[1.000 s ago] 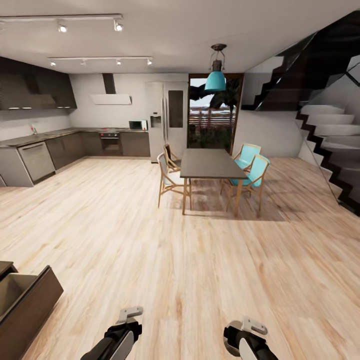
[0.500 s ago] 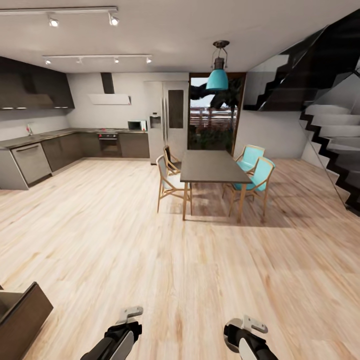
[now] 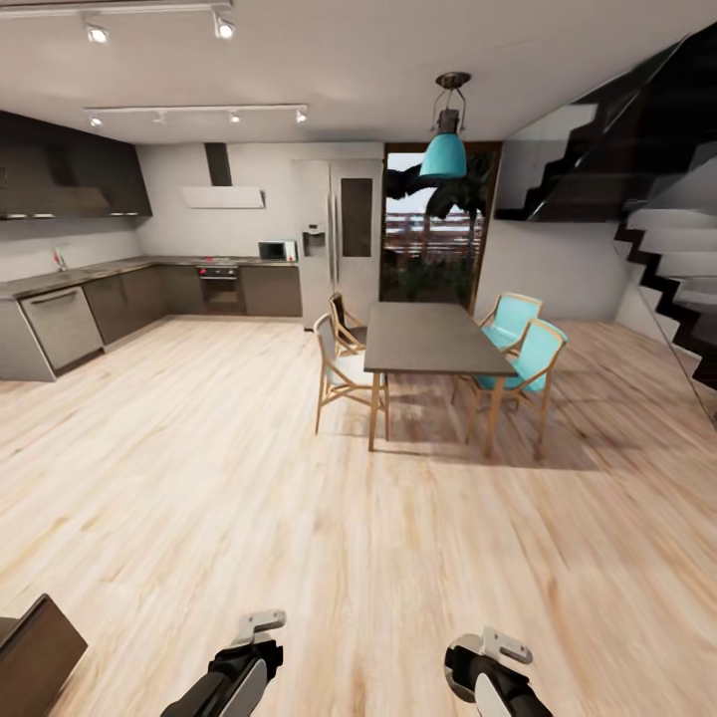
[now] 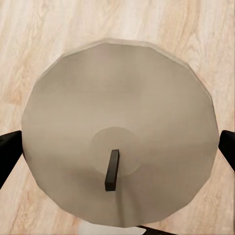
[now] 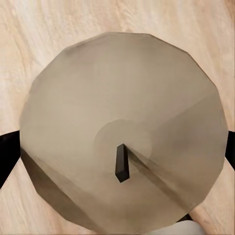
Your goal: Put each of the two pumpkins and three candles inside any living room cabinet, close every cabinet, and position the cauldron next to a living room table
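since a second ago the whole room has slid in the head view, so the camera has turned; the dark cabinet (image 3: pixel 35 652) is now just a corner at 8 o'clock. each wrist view looks down on one grey-beige candle (image 4: pixel 120 132), wick up, pinched in the left tool (image 4: pixel 117 152) and the right tool (image 5: pixel 117 152), likely being carried for stowing. two candles counted. one dining table (image 3: pixel 423 339) with four chairs stands at 12 o'clock.

Head camera looks forward over the wood floor (image 3: pixel 299 478); wrist cameras face it, close above candles.
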Motion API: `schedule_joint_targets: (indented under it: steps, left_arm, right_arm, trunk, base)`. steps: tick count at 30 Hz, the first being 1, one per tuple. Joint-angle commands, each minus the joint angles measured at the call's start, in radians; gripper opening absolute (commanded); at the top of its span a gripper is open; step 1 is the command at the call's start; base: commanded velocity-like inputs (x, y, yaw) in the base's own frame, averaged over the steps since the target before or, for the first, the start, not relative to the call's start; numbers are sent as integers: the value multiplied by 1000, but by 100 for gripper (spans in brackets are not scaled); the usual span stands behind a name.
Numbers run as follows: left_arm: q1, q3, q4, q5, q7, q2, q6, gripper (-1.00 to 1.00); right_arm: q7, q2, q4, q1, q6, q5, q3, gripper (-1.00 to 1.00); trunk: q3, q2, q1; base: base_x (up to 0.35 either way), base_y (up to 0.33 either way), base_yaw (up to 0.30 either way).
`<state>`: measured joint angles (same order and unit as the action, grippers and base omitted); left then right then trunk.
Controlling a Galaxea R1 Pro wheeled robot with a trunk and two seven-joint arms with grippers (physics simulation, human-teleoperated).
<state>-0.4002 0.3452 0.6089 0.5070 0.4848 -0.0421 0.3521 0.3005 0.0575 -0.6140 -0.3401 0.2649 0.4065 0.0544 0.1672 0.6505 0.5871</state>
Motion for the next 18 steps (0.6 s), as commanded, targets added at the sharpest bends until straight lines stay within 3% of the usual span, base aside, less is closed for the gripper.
schedule_joint_targets:
  steps: [1, 18]
  left_arm:
    - [-1, 6, 2, 7, 9, 1, 3, -100]
    - [0, 6, 2, 5, 9, -9, 3, -100]
  right_arm:
    - [9, -1, -3, 0, 4, 8, 5, -100]
    - [9, 0, 0, 0, 4, 8, 7, -100]
  trunk:
    - [2, 1, 1]
    - [2, 1, 1]
  base:
    - [315, -147, 226]
    - [242, -178, 279]
